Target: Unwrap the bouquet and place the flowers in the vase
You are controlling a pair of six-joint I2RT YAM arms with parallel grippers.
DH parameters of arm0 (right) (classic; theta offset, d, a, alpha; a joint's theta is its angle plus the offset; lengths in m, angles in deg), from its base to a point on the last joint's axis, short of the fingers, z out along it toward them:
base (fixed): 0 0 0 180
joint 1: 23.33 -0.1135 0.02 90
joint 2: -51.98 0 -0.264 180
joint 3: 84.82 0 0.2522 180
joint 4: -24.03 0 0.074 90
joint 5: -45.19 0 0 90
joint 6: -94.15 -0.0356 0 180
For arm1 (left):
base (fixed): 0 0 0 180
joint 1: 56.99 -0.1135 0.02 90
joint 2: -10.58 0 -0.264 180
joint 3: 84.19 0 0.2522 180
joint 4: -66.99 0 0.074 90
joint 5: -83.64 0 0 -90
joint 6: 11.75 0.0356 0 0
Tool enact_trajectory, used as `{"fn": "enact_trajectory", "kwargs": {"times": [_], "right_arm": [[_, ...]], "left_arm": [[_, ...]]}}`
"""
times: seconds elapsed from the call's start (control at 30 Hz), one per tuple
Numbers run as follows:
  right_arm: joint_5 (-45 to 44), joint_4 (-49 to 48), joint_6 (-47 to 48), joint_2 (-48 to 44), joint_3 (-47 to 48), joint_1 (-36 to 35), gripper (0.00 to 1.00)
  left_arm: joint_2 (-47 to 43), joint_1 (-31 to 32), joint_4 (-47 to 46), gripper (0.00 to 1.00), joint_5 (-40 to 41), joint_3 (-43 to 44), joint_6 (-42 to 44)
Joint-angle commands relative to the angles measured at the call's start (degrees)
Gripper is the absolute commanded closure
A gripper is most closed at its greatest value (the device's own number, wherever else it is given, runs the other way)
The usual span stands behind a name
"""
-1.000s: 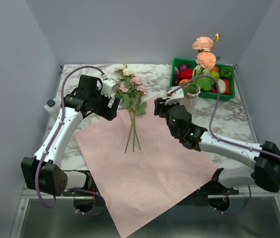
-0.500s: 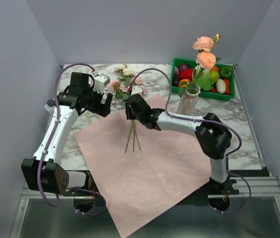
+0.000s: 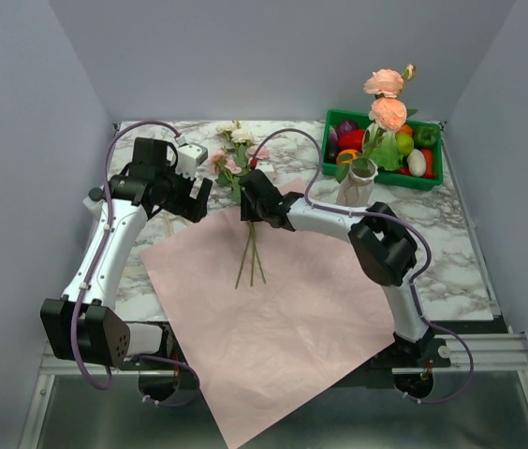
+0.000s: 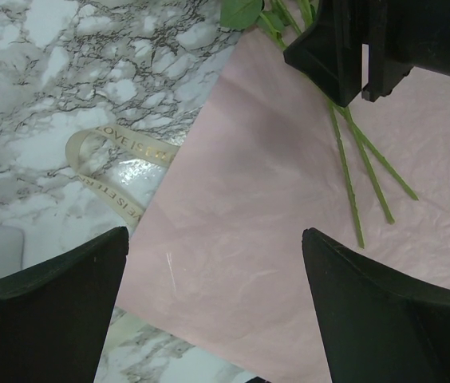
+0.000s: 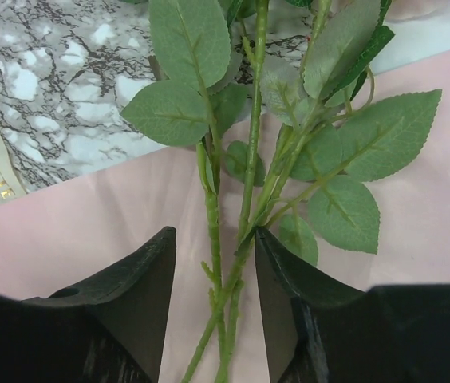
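1. From the top camera, your flowers (image 3: 237,140) lie on the table (image 3: 451,234) left of centre. Their heads rest on the marble and their stems run back onto the unfolded pink paper (image 3: 273,309). The vase (image 3: 356,192) stands upright to the right, just in front of the green crate (image 3: 432,178), with two peach roses (image 3: 388,112) in it. Your right gripper (image 3: 250,192) reaches across to the stems just below the leaves. Your left gripper (image 3: 198,192) hangs just left of the flowers.

2. From the left wrist, your left gripper (image 4: 213,235) is spread wide with nothing in it, over the left edge of the paper. A cream ribbon (image 4: 105,179) lies on the marble beside that edge. The stem ends show at far right.

3. From the right wrist, your right gripper (image 5: 214,233) is about half spread and straddles the green stems (image 5: 245,183). The right finger (image 5: 277,279) looks to be against a stem, while the left finger stands clear, so nothing is pinched.
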Motion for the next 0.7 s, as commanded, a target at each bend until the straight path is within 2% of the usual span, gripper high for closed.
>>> {"fn": "enact_trajectory", "kwargs": {"times": [0.0,0.3,0.5,0.53,0.67], "right_arm": [[-2.3,3.8,-1.3,2.7,2.2,0.5,0.49],[-5.4,7.0,-1.7,4.7,4.7,1.9,0.54],[-6.4,7.0,-2.2,4.3,4.7,2.1,0.73],[-6.6,6.8,-2.3,4.0,4.6,2.1,0.79],[-6.8,5.6,-2.3,2.5,3.1,2.0,0.94]], "left_arm": [[-1.0,-0.4,0.8,0.01,-0.9,-0.8,1.0],[-0.9,-0.7,0.5,0.01,-0.6,-1.1,1.9],[-0.4,-0.8,0.3,0.01,-1.0,-1.7,1.9],[-0.5,-0.9,0.3,0.01,-1.0,-1.8,2.0],[-0.6,-0.9,0.1,0.01,-1.0,-2.2,1.9]]}}
